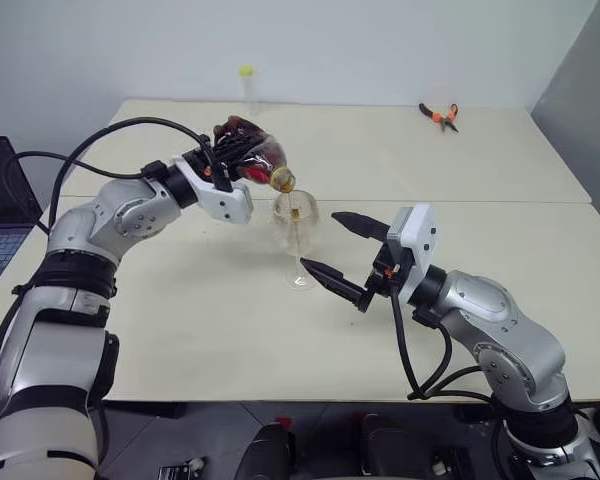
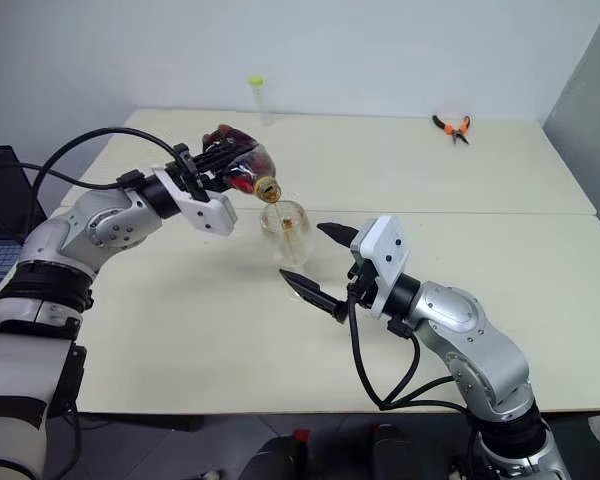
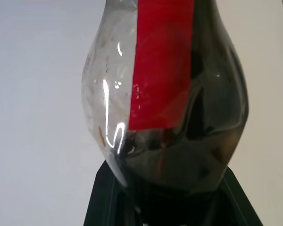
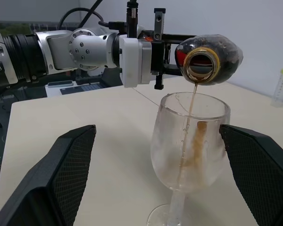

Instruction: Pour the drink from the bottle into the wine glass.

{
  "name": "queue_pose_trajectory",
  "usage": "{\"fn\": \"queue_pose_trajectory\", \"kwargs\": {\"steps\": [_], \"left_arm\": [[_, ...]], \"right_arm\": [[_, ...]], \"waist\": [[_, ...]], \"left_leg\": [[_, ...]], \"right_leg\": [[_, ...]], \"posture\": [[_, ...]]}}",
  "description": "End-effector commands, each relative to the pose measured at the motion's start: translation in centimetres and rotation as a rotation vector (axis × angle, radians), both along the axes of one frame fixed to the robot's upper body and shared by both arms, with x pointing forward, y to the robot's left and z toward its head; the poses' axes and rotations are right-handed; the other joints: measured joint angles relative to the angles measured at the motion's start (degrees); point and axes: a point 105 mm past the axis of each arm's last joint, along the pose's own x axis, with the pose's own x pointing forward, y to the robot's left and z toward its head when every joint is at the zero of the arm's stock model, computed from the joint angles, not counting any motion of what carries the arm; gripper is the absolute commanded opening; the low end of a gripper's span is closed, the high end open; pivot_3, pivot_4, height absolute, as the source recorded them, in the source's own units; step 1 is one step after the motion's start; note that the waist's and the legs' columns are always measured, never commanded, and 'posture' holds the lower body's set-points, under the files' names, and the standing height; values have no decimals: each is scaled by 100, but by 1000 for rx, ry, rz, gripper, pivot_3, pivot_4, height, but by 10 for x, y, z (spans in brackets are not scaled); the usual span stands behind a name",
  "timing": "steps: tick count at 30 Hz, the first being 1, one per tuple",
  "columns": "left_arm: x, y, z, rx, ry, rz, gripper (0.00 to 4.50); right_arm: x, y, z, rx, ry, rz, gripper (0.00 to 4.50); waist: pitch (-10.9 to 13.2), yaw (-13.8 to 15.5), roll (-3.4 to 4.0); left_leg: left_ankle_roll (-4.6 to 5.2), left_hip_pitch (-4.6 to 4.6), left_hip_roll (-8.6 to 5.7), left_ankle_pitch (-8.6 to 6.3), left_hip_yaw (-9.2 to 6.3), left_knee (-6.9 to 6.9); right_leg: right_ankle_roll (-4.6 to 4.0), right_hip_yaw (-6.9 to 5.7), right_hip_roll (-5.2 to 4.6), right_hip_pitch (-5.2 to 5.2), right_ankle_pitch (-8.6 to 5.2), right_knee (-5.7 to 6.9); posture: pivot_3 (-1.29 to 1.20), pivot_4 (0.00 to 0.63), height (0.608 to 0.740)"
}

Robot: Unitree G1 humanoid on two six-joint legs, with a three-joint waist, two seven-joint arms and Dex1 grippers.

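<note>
The pour is under way: the left gripper (image 1: 223,160), clamped on the bottle (image 1: 248,148), tips it so the drink (image 4: 193,101) streams into the wine glass (image 1: 296,222), flanked by the wide-apart right gripper (image 1: 342,250); next, probably, tilt further without overshooting the rim

Head views overlook table (image 1: 180,330); wrist views close.
</note>
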Motion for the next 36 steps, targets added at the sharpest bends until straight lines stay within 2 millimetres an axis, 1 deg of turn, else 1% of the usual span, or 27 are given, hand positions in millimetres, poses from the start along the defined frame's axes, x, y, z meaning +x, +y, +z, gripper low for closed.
{"fn": "queue_pose_trajectory", "kwargs": {"steps": [1,36], "left_arm": [[-3,3,27,-21,-87,-4,739],[4,7,23,-19,-92,26,738]], "right_arm": [[-8,3,12,23,-56,23,4500],[-10,5,14,31,-55,41,4500]], "waist": [[0,0,0],[0,-1,0]], "left_leg": [[0,0,0,0,0,0],[-1,0,-3,0,2,1]], "right_leg": [[0,0,0,0,0,0],[0,0,0,0,0,2]], "posture": [[0,150,740],[0,150,740]]}}
